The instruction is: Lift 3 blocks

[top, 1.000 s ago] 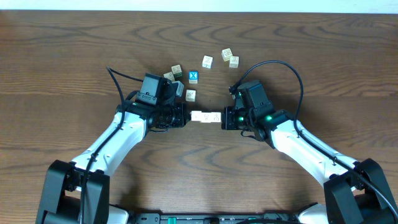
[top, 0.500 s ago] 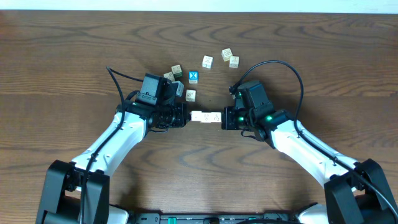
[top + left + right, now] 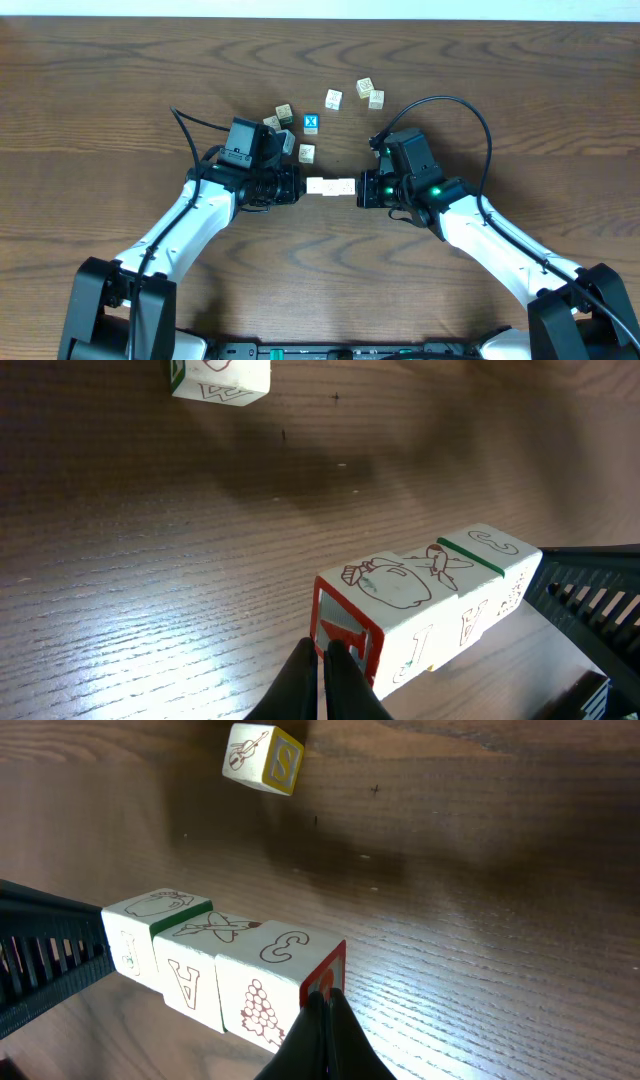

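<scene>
Left tool (image 3: 298,187) and right tool (image 3: 358,189), each pressed fully together, push their tips against opposite ends of a row of three blocks (image 3: 331,186), squeezed between them at mid-tabletop (image 3: 120,80). Loose cubes (image 3: 333,99) lie beyond.

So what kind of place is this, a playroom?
Probably a robot practice bench, not a playroom: two white robot arms at a wooden table, the left gripper and right gripper squeezing a row of three blocks, loose toy blocks behind.
</scene>
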